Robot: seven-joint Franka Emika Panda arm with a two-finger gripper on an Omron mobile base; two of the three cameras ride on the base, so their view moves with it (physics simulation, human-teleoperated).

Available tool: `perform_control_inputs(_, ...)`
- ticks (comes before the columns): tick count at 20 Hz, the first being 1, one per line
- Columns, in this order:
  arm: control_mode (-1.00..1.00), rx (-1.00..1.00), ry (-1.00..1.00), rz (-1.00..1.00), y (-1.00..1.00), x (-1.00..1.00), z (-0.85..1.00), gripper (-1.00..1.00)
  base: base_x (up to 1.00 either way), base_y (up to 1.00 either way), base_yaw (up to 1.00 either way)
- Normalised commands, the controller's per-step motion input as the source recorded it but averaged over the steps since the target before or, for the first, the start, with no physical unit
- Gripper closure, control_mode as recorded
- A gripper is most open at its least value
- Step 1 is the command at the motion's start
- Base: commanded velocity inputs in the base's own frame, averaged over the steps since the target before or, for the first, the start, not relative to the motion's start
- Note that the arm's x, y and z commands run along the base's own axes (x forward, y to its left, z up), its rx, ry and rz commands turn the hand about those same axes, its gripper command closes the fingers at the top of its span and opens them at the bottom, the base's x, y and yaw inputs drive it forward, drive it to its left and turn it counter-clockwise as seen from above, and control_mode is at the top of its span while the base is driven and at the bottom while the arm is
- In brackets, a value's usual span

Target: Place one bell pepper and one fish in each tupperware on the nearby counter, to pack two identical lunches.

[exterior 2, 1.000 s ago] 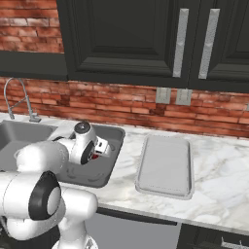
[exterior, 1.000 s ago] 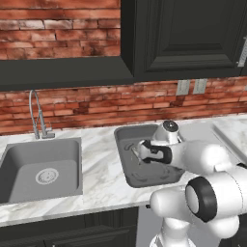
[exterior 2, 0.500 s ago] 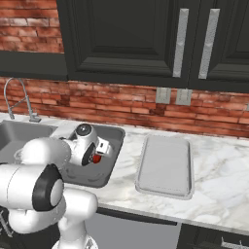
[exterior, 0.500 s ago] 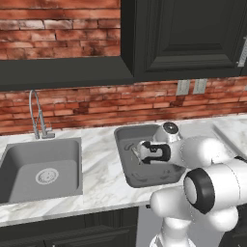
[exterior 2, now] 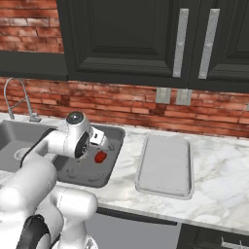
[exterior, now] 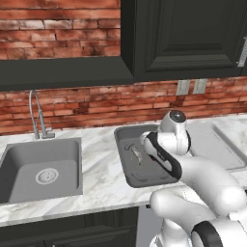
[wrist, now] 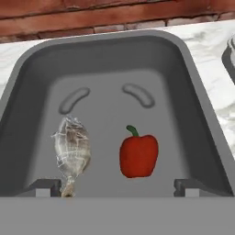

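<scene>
The bell pepper lies at lower centre in the dark tub, beside the fish, just ahead of the hand, whose fingers stand apart, empty.

Grey sink basin with drain; curved faucet behind it. Red brick wall, black upper cabinets, two wall outlets.

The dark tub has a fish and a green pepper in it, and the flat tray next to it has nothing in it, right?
Almost. The bell pepper is red, not green, as the hand view shows. It does lie beside the fish in the dark tub, and the flat tray holds nothing.
</scene>
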Motion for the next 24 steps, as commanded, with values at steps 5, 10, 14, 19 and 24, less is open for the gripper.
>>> perform_control_inputs(5, -1.00, 0.00, -0.07, 0.00, -0.08, -1.00, 0.46, -1.00, 0.00, 0.00, 0.00)
perform_control_inputs(10, -1.00, 0.00, -0.13, 0.00, -0.06, -1.00, 0.41, -1.00, 0.00, 0.00, 0.00)
perform_control_inputs(14, -1.00, 0.00, -0.14, 0.00, -0.04, -1.00, 0.39, -1.00, 0.00, 0.00, 0.00)
perform_control_inputs(19, -1.00, 0.00, -0.02, 0.00, 0.00, -0.98, 0.16, -1.00, 0.00, 0.00, 0.00)
perform_control_inputs(24, 1.00, 0.00, 0.00, 0.00, 0.00, 0.00, 0.00, -1.00, -0.98, -0.06, 0.00)
